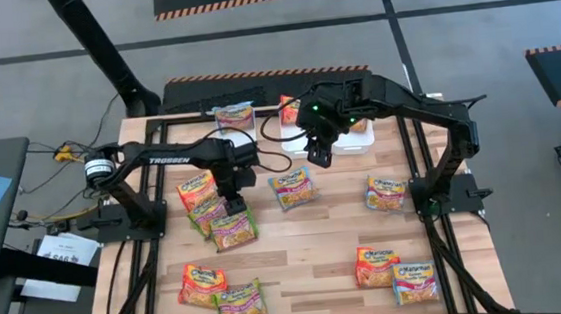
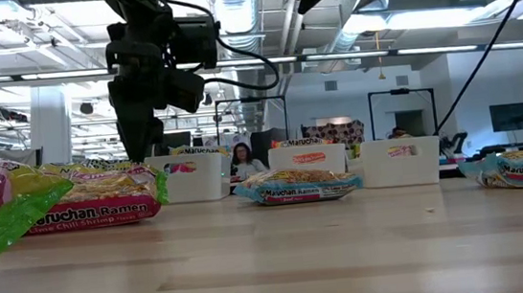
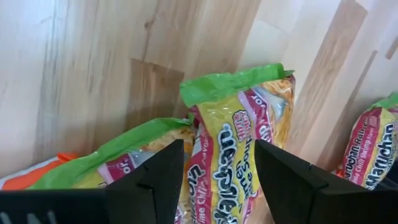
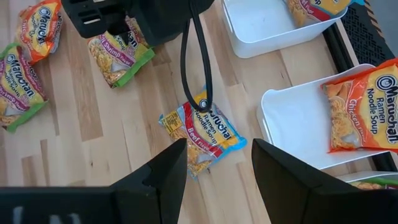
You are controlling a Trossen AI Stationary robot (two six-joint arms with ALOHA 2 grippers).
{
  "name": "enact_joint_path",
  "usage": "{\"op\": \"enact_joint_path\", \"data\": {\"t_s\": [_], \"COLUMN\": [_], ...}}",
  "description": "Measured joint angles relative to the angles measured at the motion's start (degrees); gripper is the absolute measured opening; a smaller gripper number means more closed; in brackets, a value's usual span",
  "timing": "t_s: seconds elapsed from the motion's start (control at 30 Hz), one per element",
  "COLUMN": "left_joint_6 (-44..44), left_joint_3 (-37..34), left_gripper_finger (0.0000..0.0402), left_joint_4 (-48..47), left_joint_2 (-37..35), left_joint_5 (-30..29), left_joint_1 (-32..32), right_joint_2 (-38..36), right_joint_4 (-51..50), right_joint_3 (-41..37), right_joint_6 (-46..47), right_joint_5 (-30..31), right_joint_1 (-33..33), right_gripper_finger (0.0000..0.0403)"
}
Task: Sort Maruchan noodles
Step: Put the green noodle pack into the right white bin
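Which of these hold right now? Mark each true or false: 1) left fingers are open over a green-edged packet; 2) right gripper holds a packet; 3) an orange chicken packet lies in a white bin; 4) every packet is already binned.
1) True: the left gripper hangs open over a green-edged lime chili shrimp packet.
2) False: the right gripper is open and empty above the blue-edged beef packet.
3) True: the orange chicken packet rests in a white bin.
4) False: many packets lie on the wooden table.

My overhead camera looks straight down on the pale wooden plank surface (image 1: 307,235); my low camera skims level across it, both sharing it.
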Motion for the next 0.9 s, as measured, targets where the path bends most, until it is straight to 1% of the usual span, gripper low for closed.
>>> {"op": "enact_joint_path", "data": {"t_s": [0.2, 0.4, 0.5, 0.67, 0.77, 0.9], "left_joint_6": [0.1, 1.47, 1.44, 2.18, 2.97, 4.39], "left_joint_3": [0.04, 0.04, 0.04, 0.04, 0.04, 0.04], "left_gripper_finger": [0.018, 0.018, 0.018, 0.0177, 0.0157, 0.0101], "left_joint_4": [-0.21, 0.0, -0.01, -0.04, -0.15, -0.15], "left_joint_2": [1.45, 6.08, 7.36, 7.58, 7.56, 7.56], "left_joint_5": [-0.93, 3.28, 3.48, 3.41, 3.39, 3.8], "left_joint_1": [-0.08, -0.28, -0.42, -0.43, -0.54, -1.15], "right_joint_2": [0.0, 0.0, 0.0, 0.0, 0.0, 0.0], "right_joint_4": [0.02, -0.03, -0.06, -0.07, -0.07, -0.07], "right_joint_3": [0.0, 0.0, -0.02, -0.01, -0.02, -0.02], "right_joint_6": [-0.01, 0.0, -0.01, -0.01, -0.01, -0.01], "right_joint_5": [0.0, 0.0, 0.0, 0.0, 0.0, 0.0], "right_joint_1": [0.0, 0.01, 0.02, 0.02, 0.02, 0.02], "right_gripper_finger": [0.0203, 0.0203, 0.0203, 0.0203, 0.0203, 0.0203]}}
